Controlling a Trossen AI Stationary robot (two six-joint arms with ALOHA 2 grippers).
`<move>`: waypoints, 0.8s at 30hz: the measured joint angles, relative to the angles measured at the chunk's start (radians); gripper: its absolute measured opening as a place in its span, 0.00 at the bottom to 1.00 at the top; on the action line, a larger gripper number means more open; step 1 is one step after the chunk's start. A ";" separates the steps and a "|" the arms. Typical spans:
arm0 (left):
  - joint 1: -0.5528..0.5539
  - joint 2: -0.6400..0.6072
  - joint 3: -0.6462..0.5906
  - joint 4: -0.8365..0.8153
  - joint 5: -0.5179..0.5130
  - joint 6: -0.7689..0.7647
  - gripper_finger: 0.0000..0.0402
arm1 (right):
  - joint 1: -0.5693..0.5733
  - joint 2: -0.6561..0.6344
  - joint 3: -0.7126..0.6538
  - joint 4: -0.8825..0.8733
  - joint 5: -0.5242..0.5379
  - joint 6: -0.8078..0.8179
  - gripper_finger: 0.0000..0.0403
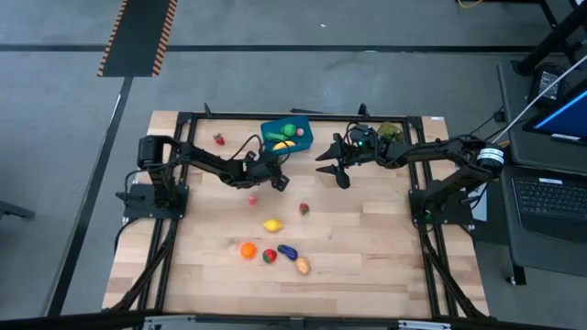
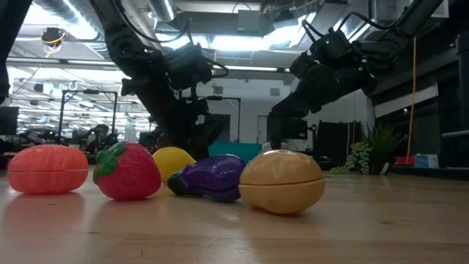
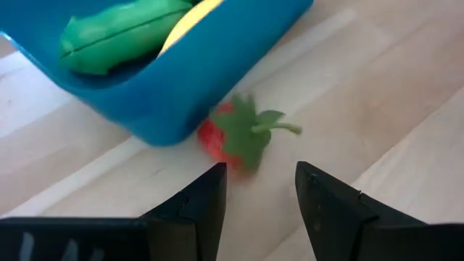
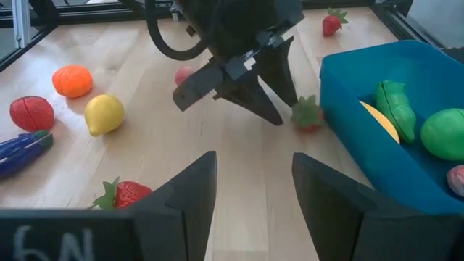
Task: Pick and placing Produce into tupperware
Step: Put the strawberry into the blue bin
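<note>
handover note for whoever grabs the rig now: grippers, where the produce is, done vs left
Left gripper: open, empty, low at the tupperware's near corner, with a strawberry lying against the box wall just ahead of its fingers.
Right gripper: open, empty, waiting right of the box.
Done: green pepper, a long green piece and a yellow piece are in the box.
Left on the table: that strawberry, another strawberry at far left, one more mid-table, lemon, orange, eggplant, potato, a red piece.

Blue tupperware (image 1: pixel 303 137) holds produce; strawberry (image 3: pixel 235 138) touching outside.
</note>
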 joint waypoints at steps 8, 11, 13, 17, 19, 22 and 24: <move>0.000 0.000 0.000 0.045 -0.006 0.000 0.35 | 0.000 0.000 0.000 0.000 0.000 0.000 0.45; 0.000 0.000 0.000 0.045 -0.002 0.000 0.29 | 0.000 0.000 0.000 0.000 0.000 0.000 0.45; 0.000 0.000 0.000 0.046 -0.002 0.000 0.23 | 0.000 0.000 0.000 0.000 0.000 0.000 0.45; 0.000 0.000 0.000 0.041 -0.001 0.000 0.08 | 0.000 0.000 0.000 -0.001 0.000 0.000 0.45; 0.000 0.000 0.000 0.020 0.001 0.000 0.02 | 0.000 0.000 0.000 -0.001 0.000 0.000 0.45; 0.000 0.000 0.000 -0.018 0.004 -0.006 0.02 | 0.000 0.000 0.000 -0.002 0.000 0.000 0.45; 0.000 0.000 0.000 -0.043 0.005 -0.016 0.02 | 0.000 0.000 0.000 -0.002 0.000 0.000 0.45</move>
